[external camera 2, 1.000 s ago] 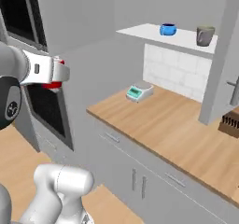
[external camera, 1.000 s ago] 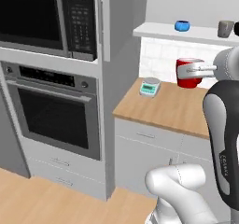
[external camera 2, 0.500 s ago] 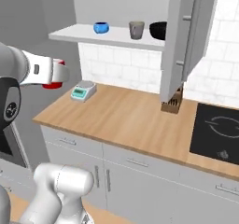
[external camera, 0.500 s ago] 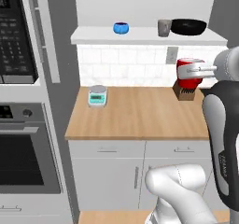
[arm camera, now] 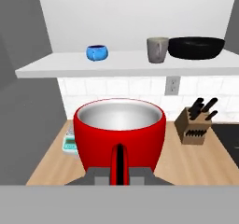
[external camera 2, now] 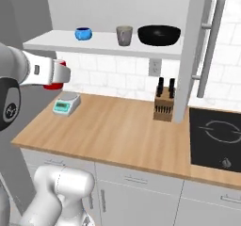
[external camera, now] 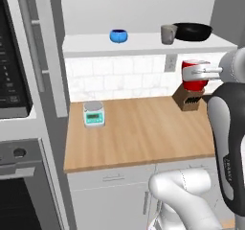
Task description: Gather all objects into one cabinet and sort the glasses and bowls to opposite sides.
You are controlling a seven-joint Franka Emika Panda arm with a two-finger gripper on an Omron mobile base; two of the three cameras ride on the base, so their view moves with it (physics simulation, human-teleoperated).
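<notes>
Gripping the red cup [arm camera: 120, 133] by its handle in the closed gripper [arm camera: 119, 164], hanging below the white shelf [external camera 2: 94, 42] carrying blue bowl [external camera 2: 83, 33], mug [external camera 2: 124, 35] and black bowl [external camera 2: 159, 35].

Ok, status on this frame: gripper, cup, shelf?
Gripper shut on bright red cup with a handle, held above the counter. White shelf holds small blue bowl, grey-olive mug, wide black bowl. Nothing blocking.
</notes>
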